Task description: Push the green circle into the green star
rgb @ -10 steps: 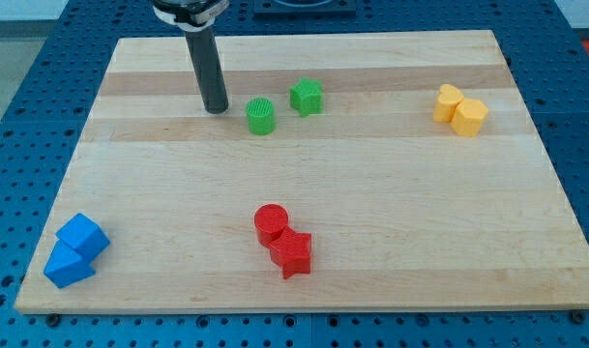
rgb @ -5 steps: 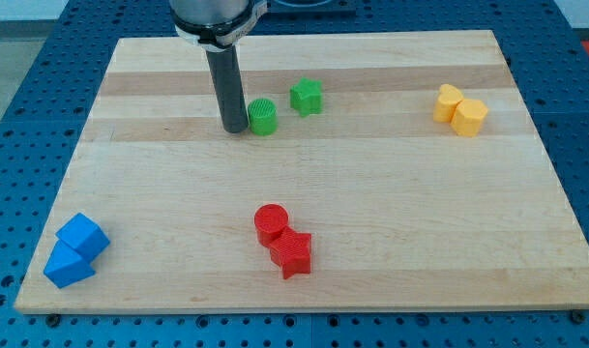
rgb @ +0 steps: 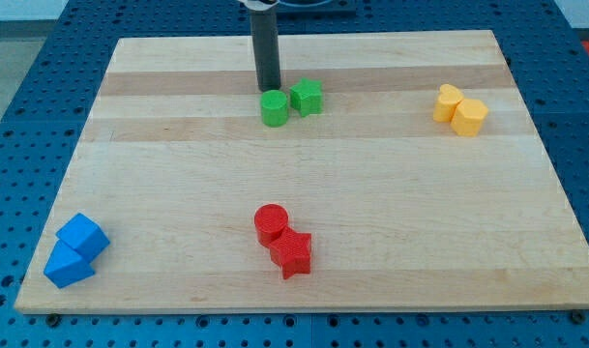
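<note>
Bright, even light overhead, picture sharp from edge to edge.
The pale wooden board [rgb: 371, 193] shows a soft sheen near the view's top, the small coloured blocks throw only faint, short shadows, and no blur anywhere.

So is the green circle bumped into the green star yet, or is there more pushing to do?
Nearly done. The green circle already sits right beside the green star, touching it or just short of it. My tip is just behind the circle, toward the view's top. What may be left is one small nudge toward the view's right to press them together.
</note>
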Motion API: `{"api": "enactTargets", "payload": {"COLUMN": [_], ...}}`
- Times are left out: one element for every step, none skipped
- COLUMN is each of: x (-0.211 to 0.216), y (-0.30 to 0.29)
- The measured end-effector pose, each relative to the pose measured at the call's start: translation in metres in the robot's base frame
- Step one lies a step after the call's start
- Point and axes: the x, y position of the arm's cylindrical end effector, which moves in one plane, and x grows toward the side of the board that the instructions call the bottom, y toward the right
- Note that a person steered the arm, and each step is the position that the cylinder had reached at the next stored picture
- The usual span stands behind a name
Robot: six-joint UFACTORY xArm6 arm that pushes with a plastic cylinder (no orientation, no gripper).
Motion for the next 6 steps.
{"api": "enactTargets", "payload": {"x": [0.014, 0.049, 0.056, 0.056, 0.056, 0.055], "y": [-0.04, -0.044, -0.035, -0.023, 0.009, 0.044]}}
